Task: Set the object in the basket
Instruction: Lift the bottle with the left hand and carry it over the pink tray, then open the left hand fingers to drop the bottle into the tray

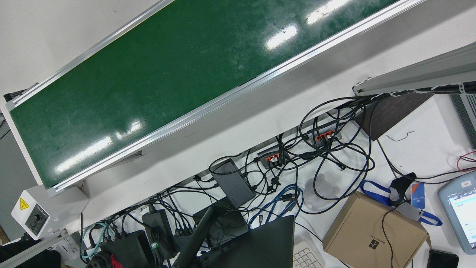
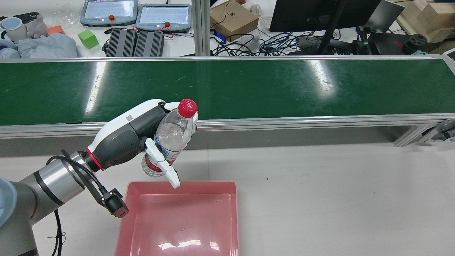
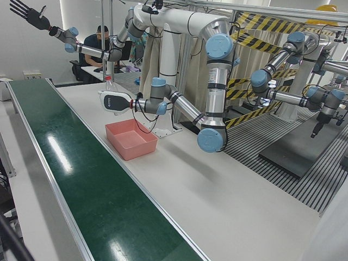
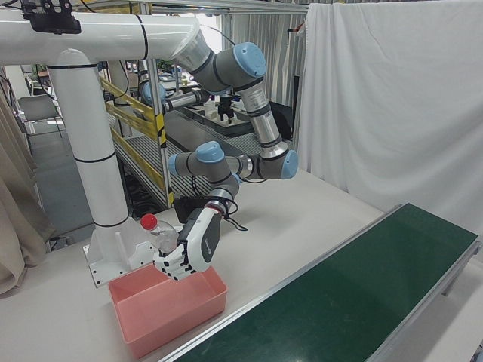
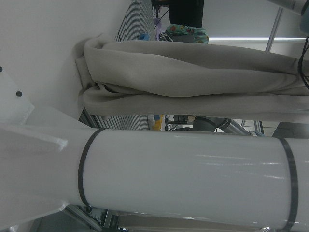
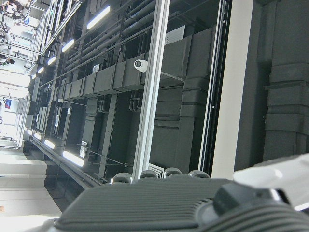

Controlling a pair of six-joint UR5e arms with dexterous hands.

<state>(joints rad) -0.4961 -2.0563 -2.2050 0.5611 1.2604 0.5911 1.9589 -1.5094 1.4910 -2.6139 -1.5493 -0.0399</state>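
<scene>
The clear plastic water bottle with a red screw cap (image 2: 173,137) sits upright, tilted slightly, in the grip of the left hand (image 2: 142,137), whose white fingers (image 2: 161,161) wrap its labelled middle while the cap stands free above them. It looks empty or nearly so, so it is probably light, with thin walls that would dent under a hard squeeze and a smooth skin that could slip; the waist, where the hand already has it, seems the soundest hold. Just below and ahead of the hand lies the shallow pink plastic basket (image 2: 233,213), which appears empty. Beyond the hand runs the green conveyor belt (image 2: 284,89), bare. The right hand (image 3: 30,15) is raised high, well apart, fingers spread and holding nothing.
</scene>
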